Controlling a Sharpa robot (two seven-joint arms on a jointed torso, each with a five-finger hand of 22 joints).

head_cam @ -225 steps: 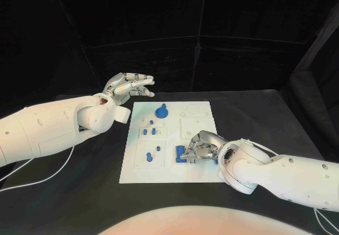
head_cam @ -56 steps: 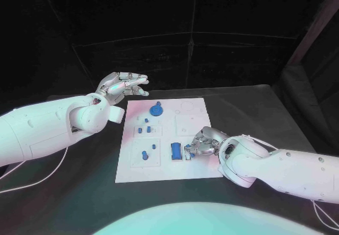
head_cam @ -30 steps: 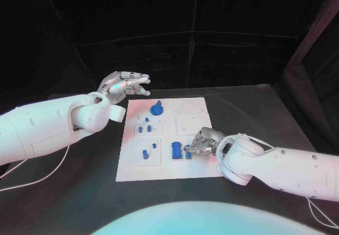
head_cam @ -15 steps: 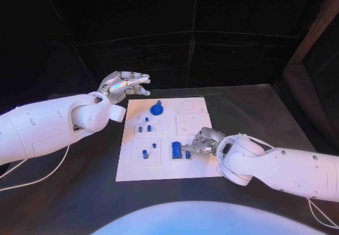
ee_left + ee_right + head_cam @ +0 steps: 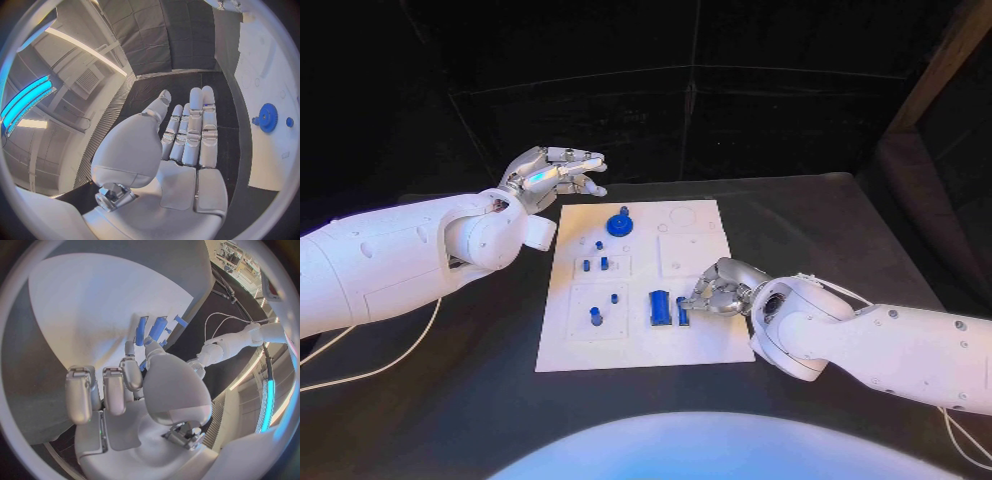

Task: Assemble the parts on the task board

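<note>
The left hand [image 5: 560, 171] hovered above the black surface [image 5: 473, 370] near the far left corner of the task board [image 5: 718, 345], holding nothing; in the left wrist view [image 5: 184, 137] its fingers [image 5: 199, 125] lay straight, side by side, released. The white task board sat in the middle of the surface. At its far end stood a blue gear [image 5: 619, 223], seen from the left wrist as a toothed disc [image 5: 269, 117] with a small blue peg [image 5: 289, 121] just beside it. Nearer, two short blue pins [image 5: 594, 265] stood side by side in a recess, and two more blue pins [image 5: 597, 316] stood in the recess below them. Towards the board's middle lay a blue block [image 5: 658, 306], with a narrower blue piece [image 5: 682, 312] just beside it. The right hand [image 5: 718, 289] was at the board's right side, its fingers [image 5: 698, 296] curled towards that narrow piece; the right wrist view [image 5: 128, 390] showed fingertips reaching the blue parts [image 5: 153, 330], though whether they grasped one could not be told.
</note>
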